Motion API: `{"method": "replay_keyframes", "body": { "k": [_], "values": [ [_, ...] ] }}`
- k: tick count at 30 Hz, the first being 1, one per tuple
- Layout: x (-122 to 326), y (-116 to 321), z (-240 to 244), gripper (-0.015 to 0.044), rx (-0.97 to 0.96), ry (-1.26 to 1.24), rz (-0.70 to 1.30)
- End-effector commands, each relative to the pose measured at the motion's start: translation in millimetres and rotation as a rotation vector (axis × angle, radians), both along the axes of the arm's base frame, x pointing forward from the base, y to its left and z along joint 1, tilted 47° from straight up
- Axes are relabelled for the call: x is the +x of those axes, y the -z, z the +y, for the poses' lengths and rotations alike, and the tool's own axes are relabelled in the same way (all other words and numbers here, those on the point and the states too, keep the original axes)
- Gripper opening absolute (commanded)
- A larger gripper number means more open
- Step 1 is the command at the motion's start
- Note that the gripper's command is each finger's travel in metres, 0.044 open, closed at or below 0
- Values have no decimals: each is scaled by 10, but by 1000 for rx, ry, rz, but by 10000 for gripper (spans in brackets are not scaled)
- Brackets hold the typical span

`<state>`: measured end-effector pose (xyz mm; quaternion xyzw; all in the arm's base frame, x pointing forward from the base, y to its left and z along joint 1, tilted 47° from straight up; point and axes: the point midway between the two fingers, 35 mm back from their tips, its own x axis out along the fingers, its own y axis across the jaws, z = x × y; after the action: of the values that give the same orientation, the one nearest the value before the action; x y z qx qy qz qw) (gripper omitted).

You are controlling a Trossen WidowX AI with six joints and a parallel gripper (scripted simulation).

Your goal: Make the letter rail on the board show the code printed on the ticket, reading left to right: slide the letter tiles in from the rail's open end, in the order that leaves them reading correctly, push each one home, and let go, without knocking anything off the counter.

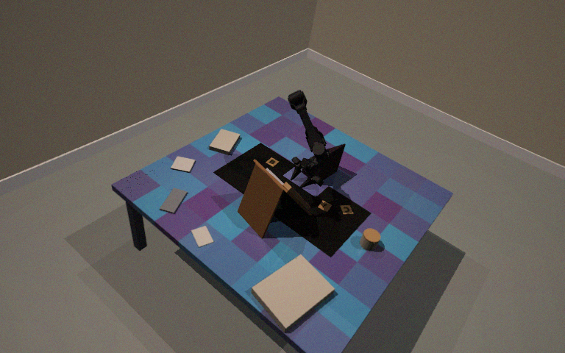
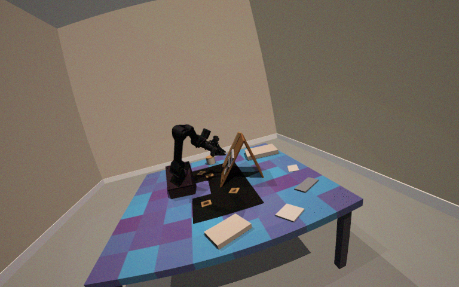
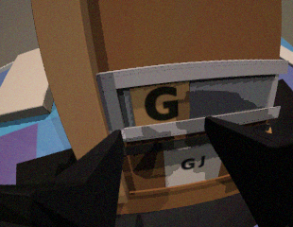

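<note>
From the top, your jaws [image 1: 304,174] [image 2: 224,153] hang by the board [image 1: 261,198] [image 2: 232,156] [image 3: 189,35] on the bench [image 1: 207,201] [image 2: 175,227]. The exterior view puts four tiles flat on the black mat [image 1: 329,240] [image 2: 225,209]. In the wrist view, your jaws stand apart, released; the G tile [image 3: 162,104] sits in the rail [image 3: 198,71], above the "GJ" ticket [image 3: 192,165].

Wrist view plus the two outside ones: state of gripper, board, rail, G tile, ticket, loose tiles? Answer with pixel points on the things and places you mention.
Gripper [image 1: 296,182] [image 2: 224,153] [image 3: 164,129]: open, empty
Board [image 1: 261,198] [image 2: 237,145] [image 3: 194,33]: propped up, leaning
Rail [image 1: 274,176] [image 2: 229,158] [image 3: 198,71]: partly filled, right part vacant
G tile [image 3: 181,101]: in rail, upright
Ticket [image 3: 193,172]: below rail, reads GJ
Loose tiles [image 1: 346,209] [image 2: 206,202]: lying flat
</note>
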<state>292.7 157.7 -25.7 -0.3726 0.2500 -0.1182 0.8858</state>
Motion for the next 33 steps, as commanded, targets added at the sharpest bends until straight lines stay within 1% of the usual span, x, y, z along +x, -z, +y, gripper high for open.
{"method": "replay_keyframes", "body": {
  "k": [1,18,29,33],
  "values": [
    [1,-31,12,295,8,4,-9],
    [2,-63,25,295,8,4,-9],
    [-4,-37,18,6,0,0,0],
    [-4,-37,18,0,0,0,0]
  ]
}}
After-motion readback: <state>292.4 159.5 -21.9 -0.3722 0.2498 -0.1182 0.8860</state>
